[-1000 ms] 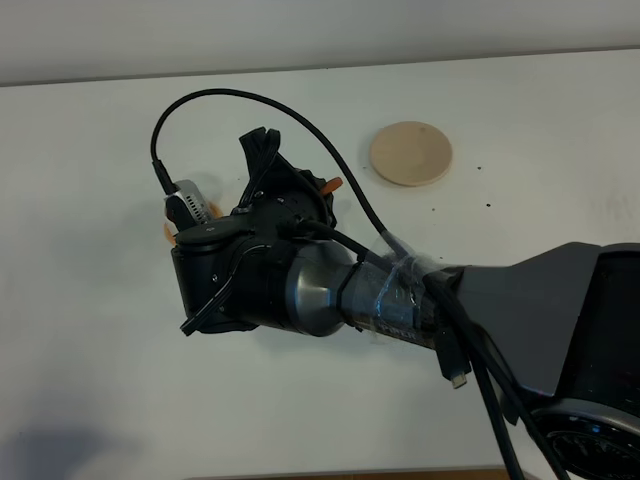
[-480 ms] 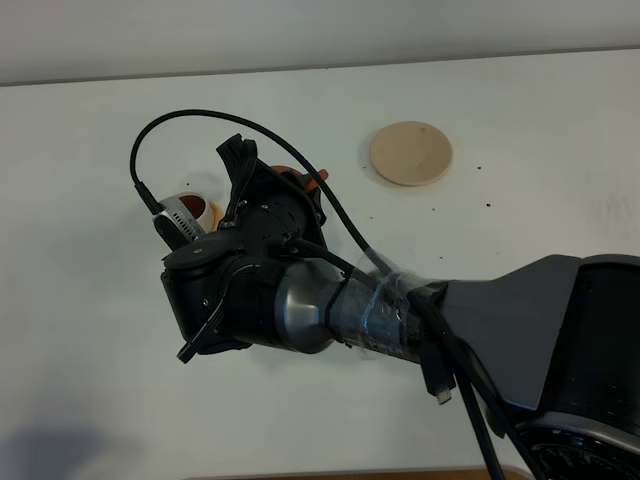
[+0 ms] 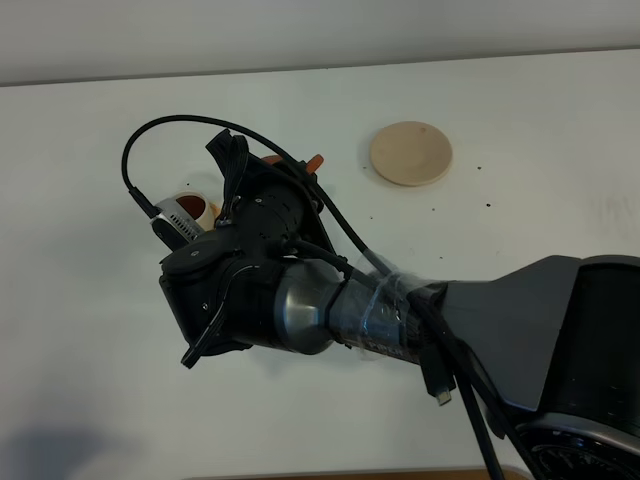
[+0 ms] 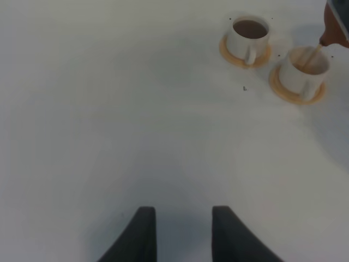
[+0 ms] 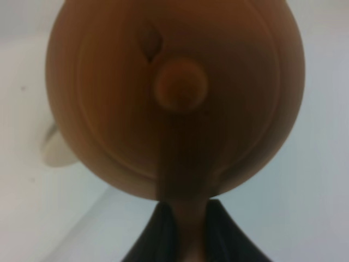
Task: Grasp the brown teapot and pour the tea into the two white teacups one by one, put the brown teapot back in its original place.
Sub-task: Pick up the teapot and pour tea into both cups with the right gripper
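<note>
**Brown teapot [image 5: 174, 98] found pouring into white teacup [image 4: 304, 70]**

The right gripper [image 5: 188, 232] had its fingers clamped on the teapot's handle, holding it above the table's left half. A tea stream [image 4: 311, 57] ran from the spout into that cup. The neighbouring teacup [image 4: 250, 34] held tea. The left gripper [image 4: 179, 232] fingers stood apart, empty. The beige coaster [image 3: 411, 153] lay near the far edge.

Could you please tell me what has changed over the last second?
The right gripper, shut on the rounded orange-brown clay teapot, carried it left and slightly farther back in the high view, uncovering a small white teacup beside the wrist. The round pale beige coaster stayed put.
</note>
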Controlling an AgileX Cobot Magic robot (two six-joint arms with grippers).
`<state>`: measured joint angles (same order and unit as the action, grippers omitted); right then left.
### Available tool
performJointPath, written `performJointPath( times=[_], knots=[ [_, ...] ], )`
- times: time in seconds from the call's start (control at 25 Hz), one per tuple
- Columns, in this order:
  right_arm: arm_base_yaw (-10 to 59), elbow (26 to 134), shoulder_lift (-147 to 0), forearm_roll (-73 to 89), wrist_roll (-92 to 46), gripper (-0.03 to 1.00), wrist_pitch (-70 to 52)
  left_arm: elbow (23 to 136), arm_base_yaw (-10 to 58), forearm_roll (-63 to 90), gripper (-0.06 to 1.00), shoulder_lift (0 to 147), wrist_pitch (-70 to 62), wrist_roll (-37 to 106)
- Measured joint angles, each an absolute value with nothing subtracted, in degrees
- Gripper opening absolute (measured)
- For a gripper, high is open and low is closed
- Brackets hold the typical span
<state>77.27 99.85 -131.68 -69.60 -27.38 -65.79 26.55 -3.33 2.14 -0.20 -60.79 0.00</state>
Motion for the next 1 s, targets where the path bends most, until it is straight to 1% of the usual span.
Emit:
performJointPath(
  times=[1.0],
  knots=[
    [77.34,99.85,-131.68,-74.39,-33.32,0.13,-66.42,26.55,-3.33,2.14,0.29,-0.20,-60.79,0.00]
  ],
)
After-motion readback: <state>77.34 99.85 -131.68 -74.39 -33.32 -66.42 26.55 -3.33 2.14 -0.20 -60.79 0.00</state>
